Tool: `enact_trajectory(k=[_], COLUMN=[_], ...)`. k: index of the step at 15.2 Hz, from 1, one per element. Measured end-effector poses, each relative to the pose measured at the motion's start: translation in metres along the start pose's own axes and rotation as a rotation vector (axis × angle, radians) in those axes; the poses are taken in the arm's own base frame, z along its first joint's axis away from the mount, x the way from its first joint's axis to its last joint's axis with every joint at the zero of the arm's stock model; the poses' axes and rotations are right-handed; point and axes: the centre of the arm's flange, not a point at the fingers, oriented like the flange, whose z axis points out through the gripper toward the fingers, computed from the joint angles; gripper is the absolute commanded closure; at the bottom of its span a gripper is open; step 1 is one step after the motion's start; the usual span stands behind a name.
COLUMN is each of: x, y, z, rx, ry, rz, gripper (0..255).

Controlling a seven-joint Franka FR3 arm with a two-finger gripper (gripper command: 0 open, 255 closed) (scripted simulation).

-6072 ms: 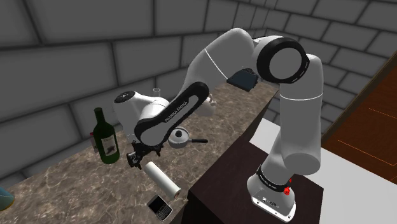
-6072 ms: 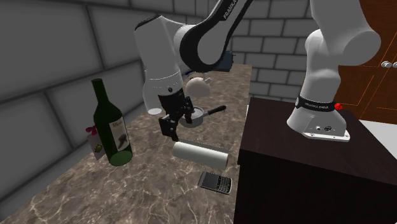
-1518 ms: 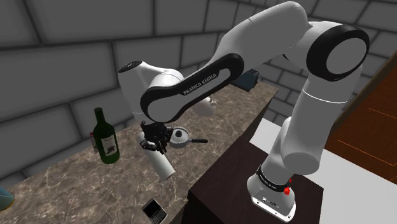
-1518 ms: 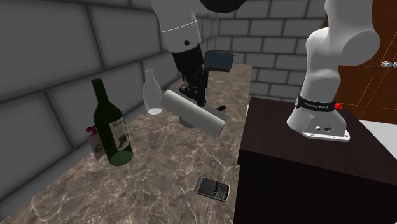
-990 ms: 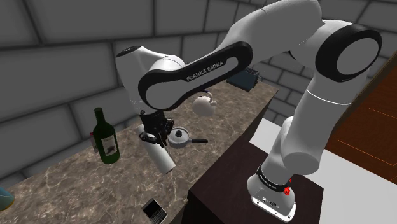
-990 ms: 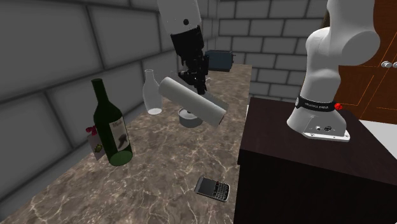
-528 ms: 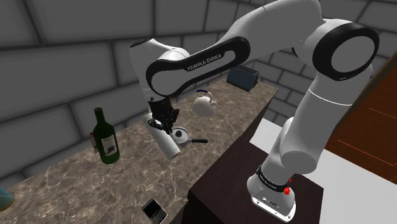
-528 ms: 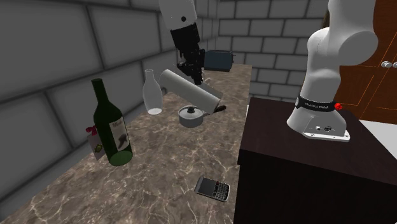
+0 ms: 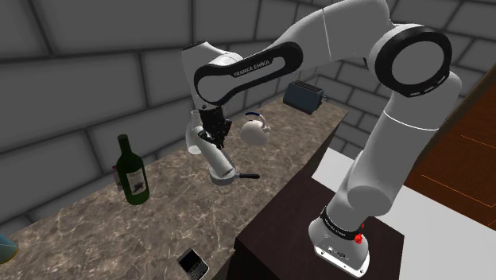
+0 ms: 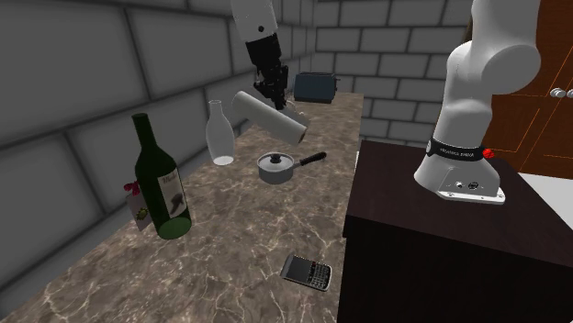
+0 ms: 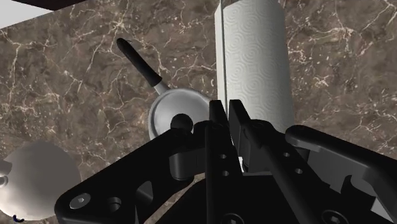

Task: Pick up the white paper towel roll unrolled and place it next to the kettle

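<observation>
The gripper (image 11: 226, 118) is seen with its fingers drawn in narrow and clamped on the side of the paper towel roll (image 11: 254, 57) around the middle of its length, so the roll is carried by its middle and held in the air, clear of the counter (image 9: 79, 215). From the clamped middle the roll's long axis is stretched out past the fingers both ways and tilted. In the shoulder view it is slanted down toward that view's right, with one end hung lowest, above the saucepan (image 10: 275, 168). In the wrist view the saucepan is found just beside the roll on the counter below, and the kettle (image 9: 256, 133) is found past the saucepan, on the side away from the roll. The kettle is therefore placed sideways from the gripper, across the roll's length and not off either end. In the shoulder view the kettle is set near the gripper, toward that view's right and a little farther along the counter. The coming move is judged to be a sideways carry over the saucepan, and the low end is judged likeliest to strike something as the roll is set down.
</observation>
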Motion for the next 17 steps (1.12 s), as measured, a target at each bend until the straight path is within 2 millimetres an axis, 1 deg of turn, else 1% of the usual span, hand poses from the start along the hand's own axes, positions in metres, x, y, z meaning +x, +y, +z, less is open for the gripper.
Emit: enact_trajectory(k=[3, 7, 8, 11, 13, 14, 16, 17], x=[0.028, 0.062, 0.067, 0.092, 0.112, 0.121, 0.137, 0.146], y=[0.037, 0.073, 0.082, 0.116, 0.133, 0.144, 0.167, 0.174], z=[0.000, -0.001, 0.001, 0.001, 0.005, 0.006, 0.006, 0.006], rx=[0.000, 0.000, 0.000, 0.000, 0.000, 0.000, 0.001, 0.001], ry=[0.000, 0.000, 0.000, 0.000, 0.000, 0.000, 0.000, 0.000], rz=[0.000, -0.001, 0.000, 0.000, 0.000, 0.000, 0.000, 0.000], gripper=[255, 255, 255, 255, 255, 255, 255, 255])
